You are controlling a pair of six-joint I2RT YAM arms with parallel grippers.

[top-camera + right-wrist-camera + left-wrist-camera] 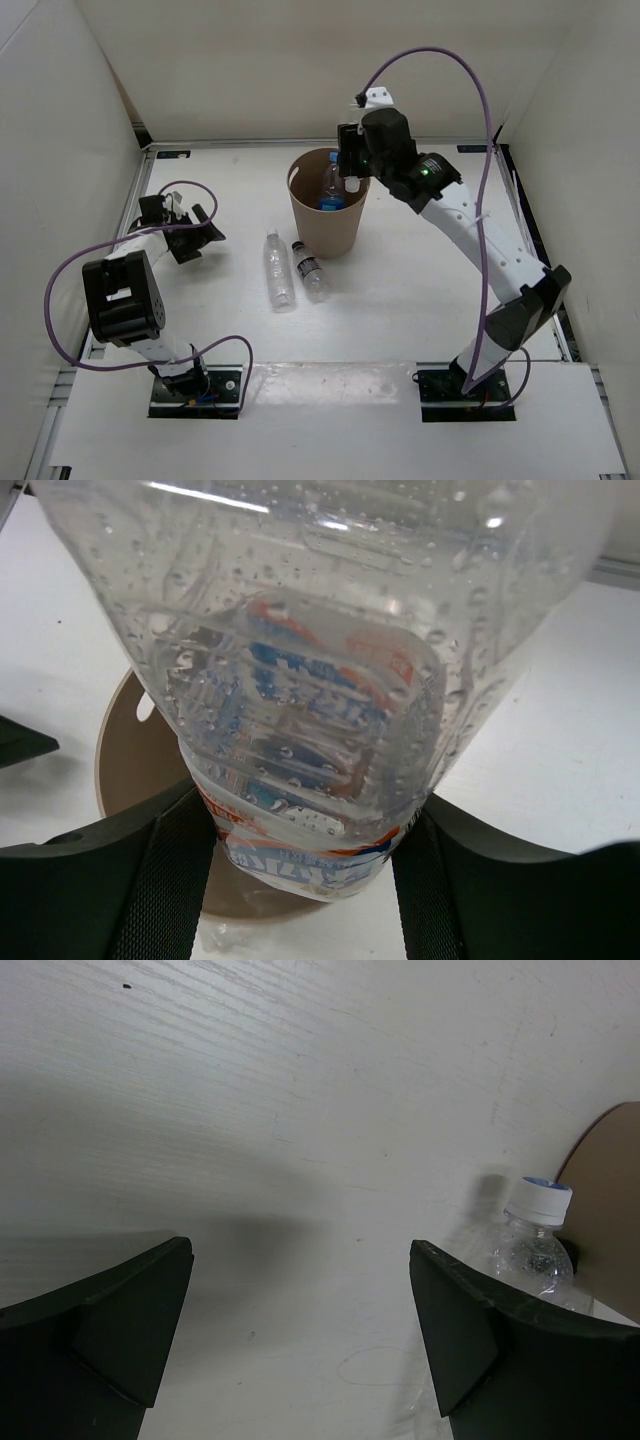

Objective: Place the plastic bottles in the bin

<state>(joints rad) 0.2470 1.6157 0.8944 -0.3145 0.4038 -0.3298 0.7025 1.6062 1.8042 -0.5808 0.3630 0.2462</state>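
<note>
Pinching a clear plastic bottle with a blue and orange label (300,630), the right gripper (300,880) has its two dark fingers pressed against the bottle's sides at the label band. Water droplets cling to the inside of the bottle wall. In the top view this gripper (347,172) sits at the far right rim of the tan-brown round paper bin (325,232), and the held bottle (331,190) shows within the outline of the bin's open mouth. Whether its lower end is below the rim or just above it, I cannot tell. From the right wrist view the bin's rim (115,750) lies beneath and to the left of the bottle.

Two more bottles lie on their sides on the white table (420,290), just in front of the bin and to its left. One is a clear plastic bottle with a pale cap (279,268). Just beside it on the right lies a shorter clear bottle with a black cap (310,270), nearer the bin's base.

The left gripper (200,235) is well apart from the bin, near the table's left edge, with its fingers spread and nothing between them. Its wrist view shows the spread left gripper (300,1330) over bare table, with the pale-capped bottle (535,1245) and a slice of the bin's wall (610,1180) at the right edge.
</note>
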